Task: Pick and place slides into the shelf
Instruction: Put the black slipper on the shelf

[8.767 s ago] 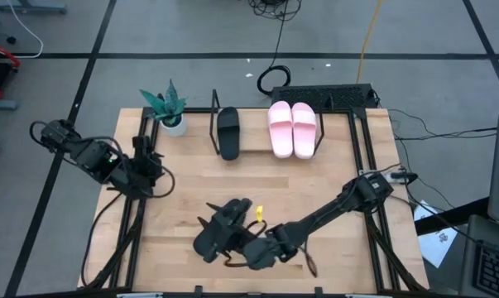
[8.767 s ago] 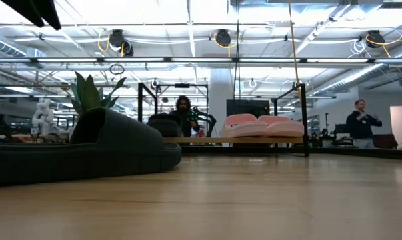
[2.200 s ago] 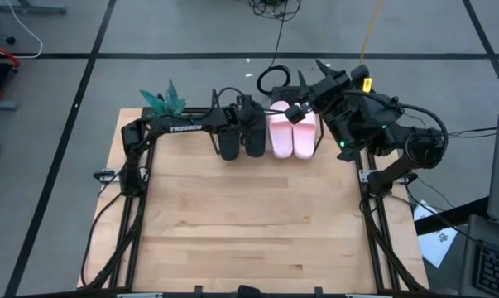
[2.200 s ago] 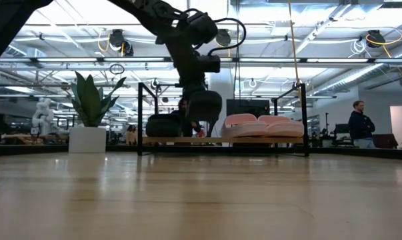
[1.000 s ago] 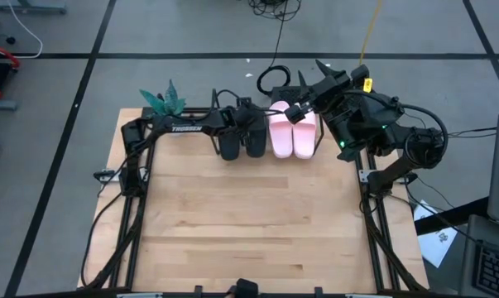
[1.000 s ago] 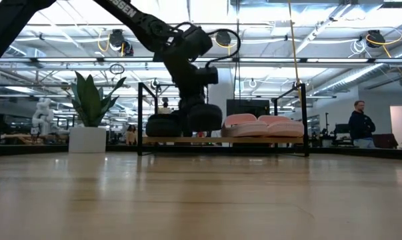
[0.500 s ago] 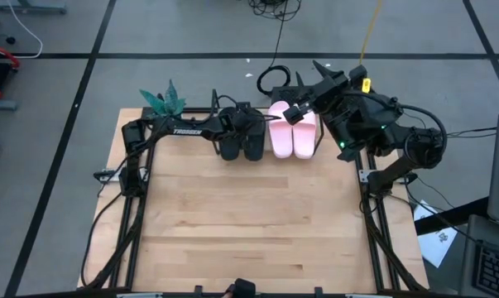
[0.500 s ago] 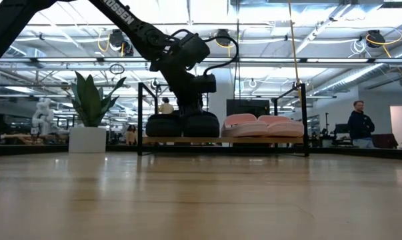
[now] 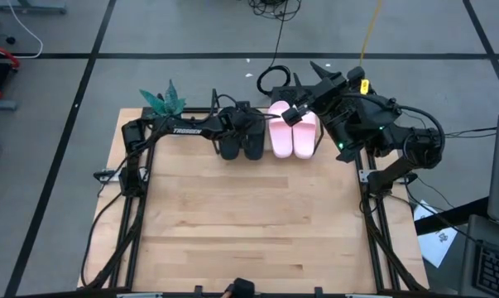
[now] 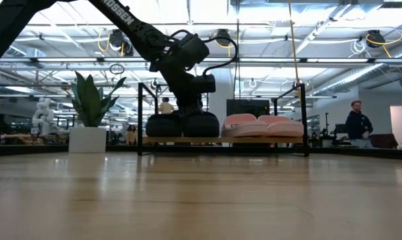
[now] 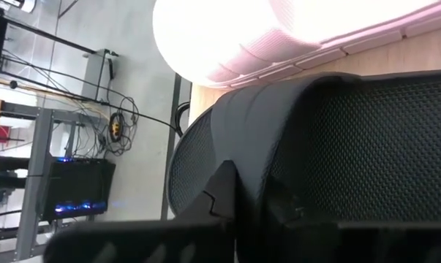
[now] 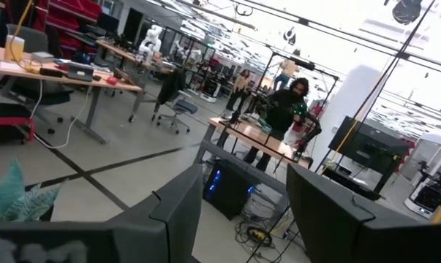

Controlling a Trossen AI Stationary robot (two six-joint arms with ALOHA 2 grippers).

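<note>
A wide workshop lay beyond the wooden bench, where the shelf stood at the far edge. Two black slides and two pink slides sat side by side on its board. The left gripper had its fingers clenched on a black slide's strap. The right gripper hung above the pink pair, fingers spread.

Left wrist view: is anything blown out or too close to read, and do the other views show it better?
Left wrist view: the pink slide is overexposed to near white, and the black slide fills the lower right, soft at this closeness. High view: evenly lit, but the arms partly cover the slides on the shelf. Low view: bright ceiling lights leave the shelf backlit.
</note>
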